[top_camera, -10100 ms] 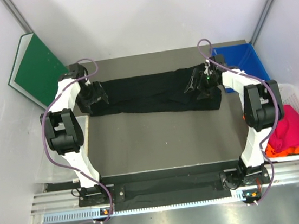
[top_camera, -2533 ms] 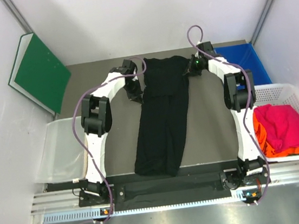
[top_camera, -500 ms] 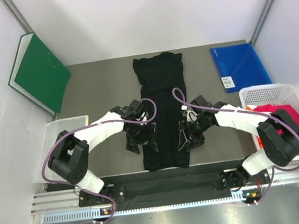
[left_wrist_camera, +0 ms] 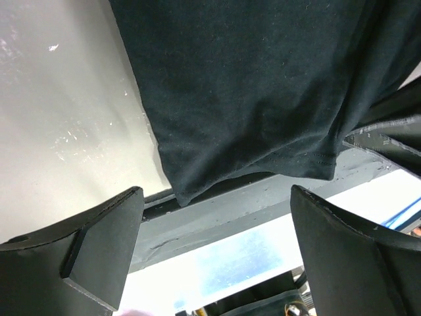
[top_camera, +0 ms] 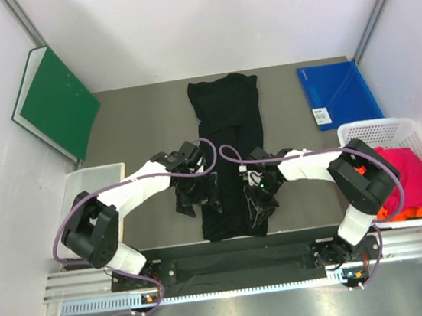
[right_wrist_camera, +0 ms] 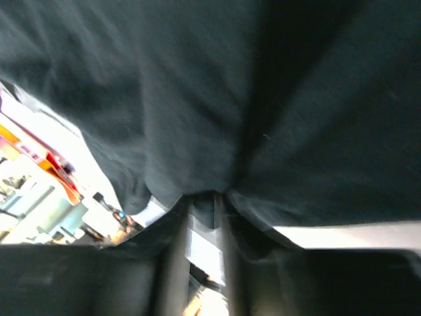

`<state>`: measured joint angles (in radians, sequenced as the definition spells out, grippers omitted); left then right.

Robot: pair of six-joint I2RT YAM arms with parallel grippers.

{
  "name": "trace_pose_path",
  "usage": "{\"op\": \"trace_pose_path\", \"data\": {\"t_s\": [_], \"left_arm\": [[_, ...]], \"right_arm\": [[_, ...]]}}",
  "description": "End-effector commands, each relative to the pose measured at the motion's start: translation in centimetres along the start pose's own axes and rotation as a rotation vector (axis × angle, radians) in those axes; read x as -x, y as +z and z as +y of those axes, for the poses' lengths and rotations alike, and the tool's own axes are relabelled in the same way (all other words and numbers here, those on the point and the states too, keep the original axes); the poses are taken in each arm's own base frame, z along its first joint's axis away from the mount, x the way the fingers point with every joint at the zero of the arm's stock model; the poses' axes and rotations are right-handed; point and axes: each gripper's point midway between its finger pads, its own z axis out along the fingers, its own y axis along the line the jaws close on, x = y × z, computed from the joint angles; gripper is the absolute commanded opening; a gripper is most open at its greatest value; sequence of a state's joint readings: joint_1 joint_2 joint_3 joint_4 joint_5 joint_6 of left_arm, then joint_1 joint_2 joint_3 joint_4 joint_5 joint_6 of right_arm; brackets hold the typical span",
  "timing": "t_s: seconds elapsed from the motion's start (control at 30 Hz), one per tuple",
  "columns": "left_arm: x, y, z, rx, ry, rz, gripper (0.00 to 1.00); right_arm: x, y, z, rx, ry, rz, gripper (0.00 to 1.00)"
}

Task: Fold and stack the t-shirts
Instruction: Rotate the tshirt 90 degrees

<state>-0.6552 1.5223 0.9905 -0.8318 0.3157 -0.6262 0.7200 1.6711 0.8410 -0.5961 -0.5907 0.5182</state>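
— Both arms have come back from the collar end of the black t-shirt (top_camera: 226, 125) to its near end. In the last half second the right gripper (top_camera: 262, 200) slid inward onto the cloth.

— What does the shirt look like from your seat?

— Soft matte knit, folded into a long narrow strip. It runs lengthwise down the grey table (top_camera: 138, 128), collar end far. My left wrist feed shows the stitched hem (left_wrist_camera: 289, 158), with a rounded corner lying at the table's near edge.

— And the left gripper?

— My left gripper (top_camera: 201, 201) sits at the strip's left edge, jaws spread wide. Its dark wedge-shaped fingers (left_wrist_camera: 99, 243) stand either side of that corner and touch nothing I can make out.

— Right side?

— Blurred, but the jaws are almost together and the black cloth puckers into the slit between them. I read it as pinching the shirt's right half.

— The others?

— A magenta t-shirt (top_camera: 409, 172) lies crumpled over an orange t-shirt (top_camera: 393, 211) in the white lattice basket (top_camera: 381, 131) on the right. A stiff green board (top_camera: 57, 100) leans at far left, and a blue folder (top_camera: 338, 92) lies flat at far right.
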Motion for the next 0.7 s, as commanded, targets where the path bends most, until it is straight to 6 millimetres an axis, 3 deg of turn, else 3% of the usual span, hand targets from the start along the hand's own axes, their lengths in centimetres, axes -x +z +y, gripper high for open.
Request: {"op": "trace_pose_path", "data": {"t_s": [0.0, 0.23, 0.43, 0.67], "left_arm": [[-0.1, -0.6, 0.2, 0.005, -0.006, -0.033, 0.97], [-0.2, -0.4, 0.7, 0.030, -0.010, -0.030, 0.97], [0.3, 0.0, 0.8, 0.048, 0.000, -0.026, 0.97], [1.2, -0.1, 0.8, 0.082, 0.009, -0.032, 0.97]], "right_arm": [[1.0, -0.4, 1.7, 0.002, -0.065, -0.018, 0.03], [0.6, -3.9, 2.5, -0.069, -0.099, -0.064, 0.00], [1.4, -6.9, 4.9, -0.051, -0.140, -0.130, 0.00], [2.3, -6.5, 7.3, 0.040, -0.195, -0.082, 0.00]]}}
